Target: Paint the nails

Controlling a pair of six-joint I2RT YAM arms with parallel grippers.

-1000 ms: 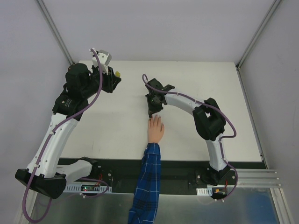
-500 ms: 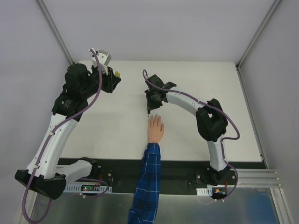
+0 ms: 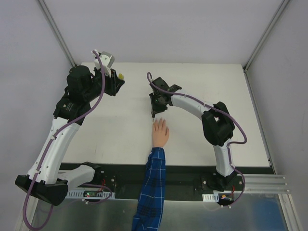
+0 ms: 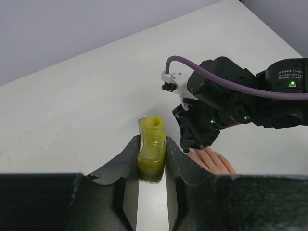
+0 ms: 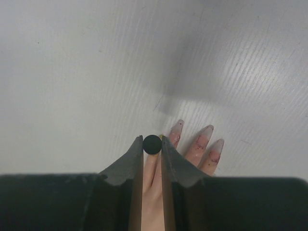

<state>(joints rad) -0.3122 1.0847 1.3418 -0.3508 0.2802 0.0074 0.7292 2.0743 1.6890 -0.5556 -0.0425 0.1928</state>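
Two right fingers (image 5: 134, 161) are clenched on a black round cap (image 5: 152, 144), seen end-on at their tips, directly above the mannequin hand (image 3: 160, 134). Whether anything touches the skin I cannot tell. Just past those tips I see three nails (image 5: 208, 129), pale pink with dark smudges, pointing toward the far edge of the counter (image 3: 120, 130). From above, the hand lies flat, nails up, its long axis running from the near edge straight away from the arm bases, and its blue plaid sleeve (image 3: 151, 187) trails off the near side. My left fingers (image 4: 126, 161) grip an uncapped yellow polish bottle (image 4: 151, 151), well apart at the far left. The counter is white, the walls (image 3: 168, 29) plain grey.
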